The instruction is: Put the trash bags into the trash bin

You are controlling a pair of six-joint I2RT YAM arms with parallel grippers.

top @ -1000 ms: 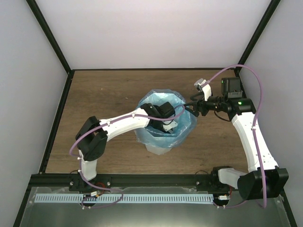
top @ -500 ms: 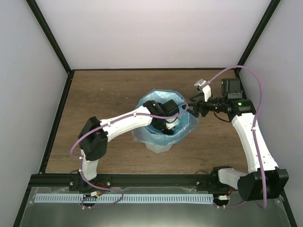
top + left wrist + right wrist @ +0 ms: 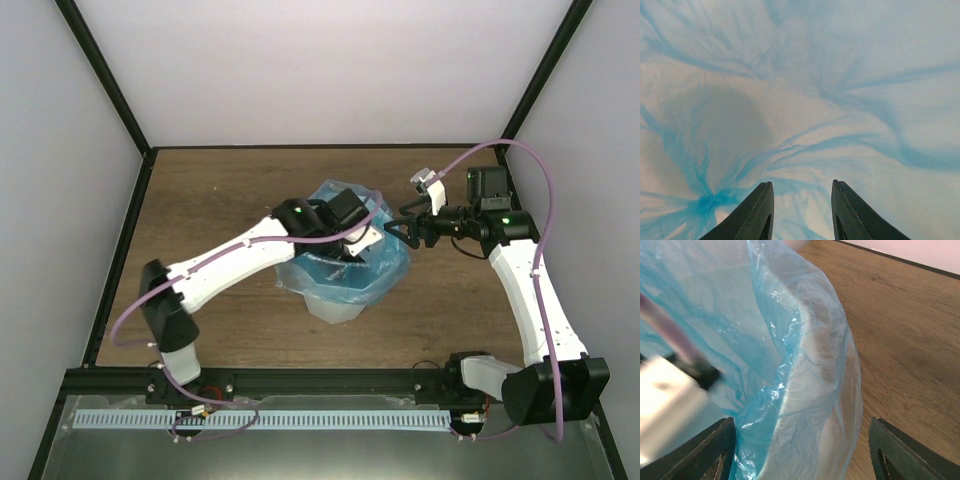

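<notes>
Table (image 3: 220,200): wooden, with the bin standing near its middle.
Trash bin (image 3: 335,312): white and upright; only its lower wall showed below the bag.
Trash bag (image 3: 392,262): light-blue film, draped over the rim and down inside the bin.
Left gripper (image 3: 801,183): inside the bag, fingers narrowly parted.
Right gripper (image 3: 801,425): spread wide, straddling the bagged rim.

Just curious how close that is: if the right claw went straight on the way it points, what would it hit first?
Most likely the trash bag, its blue film folded over the rim of the trash bin, directly ahead of the right gripper. How far off is hard to judge.
</notes>
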